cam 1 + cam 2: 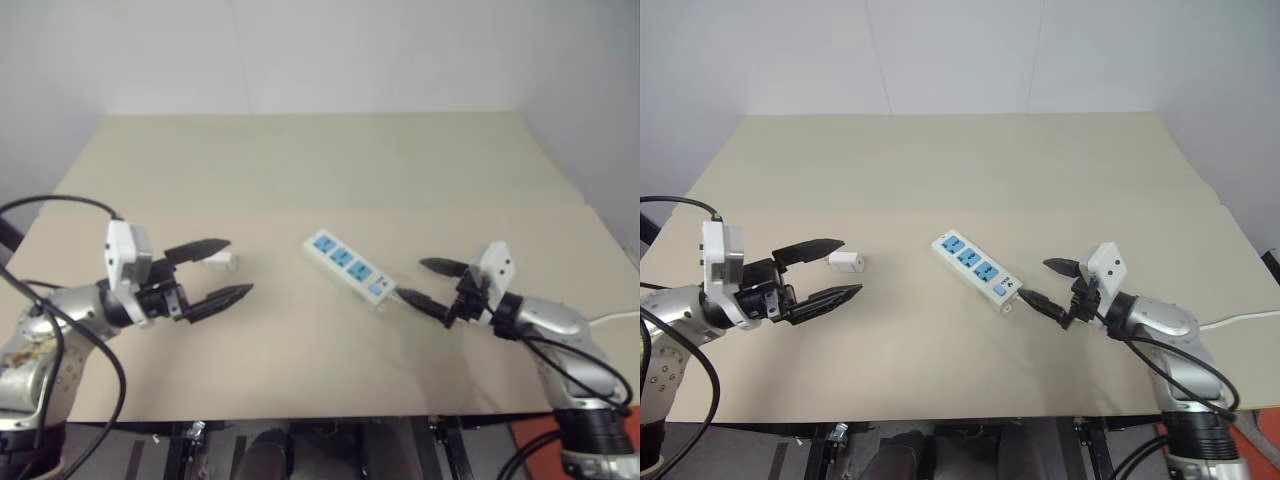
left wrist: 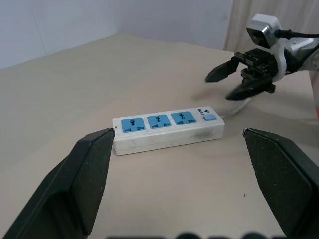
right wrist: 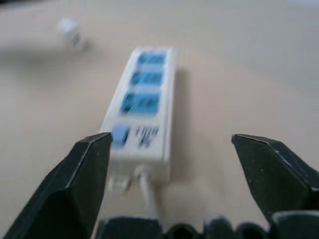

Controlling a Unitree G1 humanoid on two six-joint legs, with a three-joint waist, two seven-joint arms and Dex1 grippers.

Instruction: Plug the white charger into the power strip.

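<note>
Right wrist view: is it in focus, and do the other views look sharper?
Right wrist view: power strip and white charger are blurred. Left wrist view: the strip's blue sockets are crisp, the right tool slightly soft. Eye views: even lighting, faint shadows, no glare on the table.

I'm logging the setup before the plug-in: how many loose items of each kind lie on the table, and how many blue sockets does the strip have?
White charger: 1
Power strip: 1
Blue sockets on the strip: 3
Total loose items on the table: 2
</note>
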